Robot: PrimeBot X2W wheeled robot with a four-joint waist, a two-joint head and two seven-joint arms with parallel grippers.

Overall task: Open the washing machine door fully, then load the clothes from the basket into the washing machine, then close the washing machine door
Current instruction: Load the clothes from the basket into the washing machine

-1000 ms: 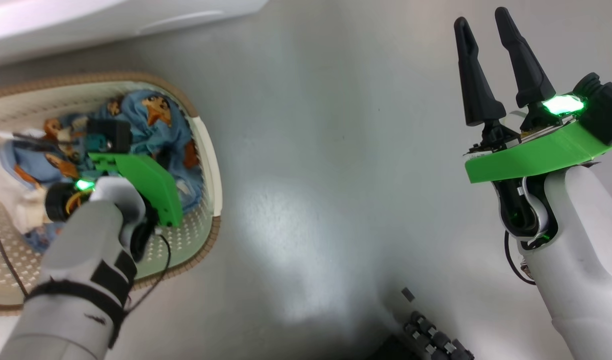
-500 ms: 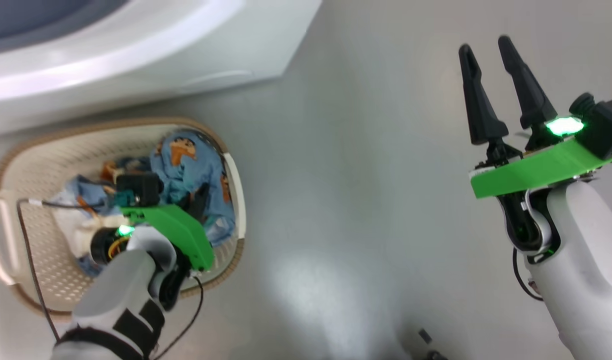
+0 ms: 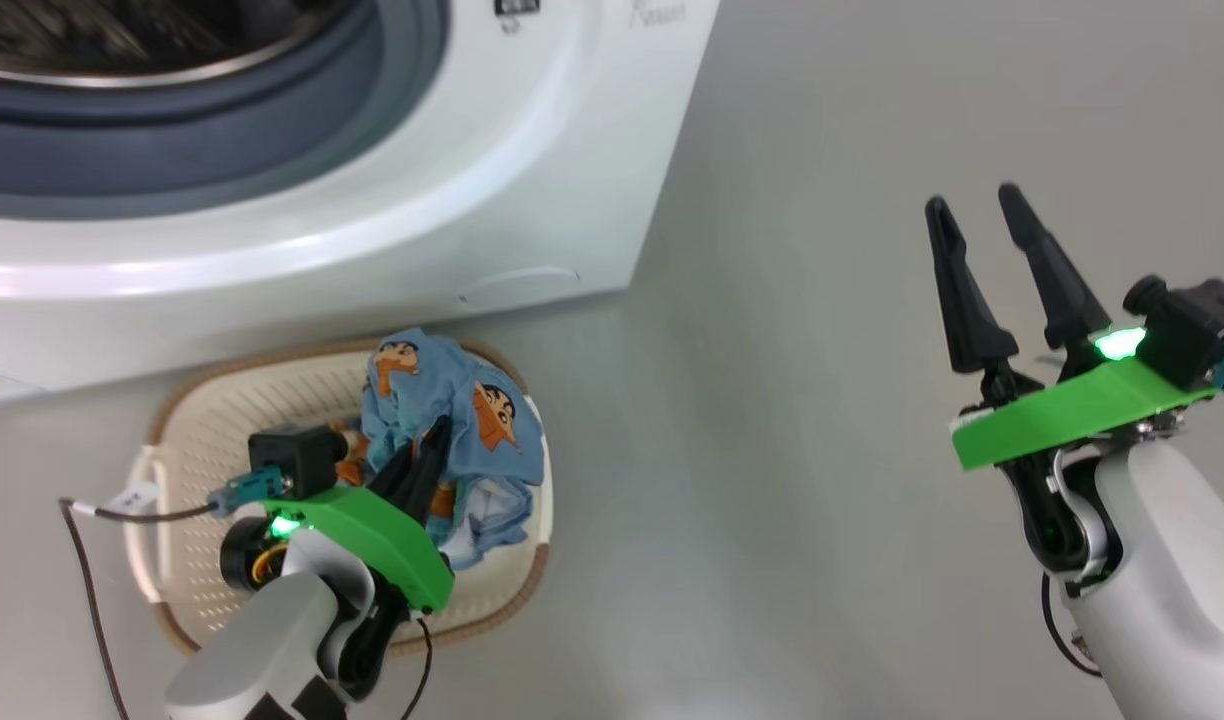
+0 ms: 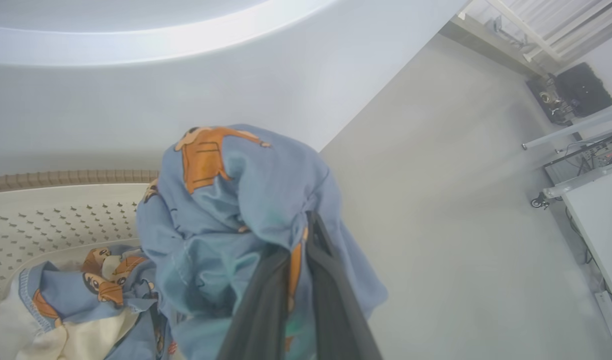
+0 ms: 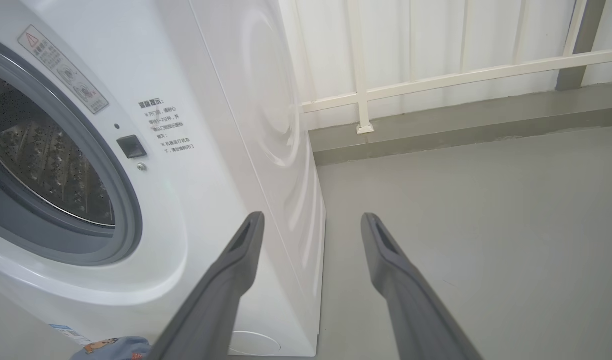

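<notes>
Clothes (image 3: pixel 472 410): blue bundle at lower left, clamped in the closed left end effector (image 3: pixel 427 450) above the basket (image 3: pixel 212 420), the open drum (image 3: pixel 122 40) of the washing machine (image 3: pixel 532 200) beyond at upper left; right end effector (image 3: pixel 992 270) open and empty at right.

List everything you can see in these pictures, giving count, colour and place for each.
washing machine: one, white with grey ring, behind the basket
basket: one, cream with brown rim, on the floor
clothes: number unclear, light blue with orange faces; one bunch held above the basket, more inside
cloth: one, cream, in the basket
railing: one, white, beside the machine
floor: grey
left hand: dark fingers, shut on clothes
right hand: dark fingers, open, empty, over floor
</notes>
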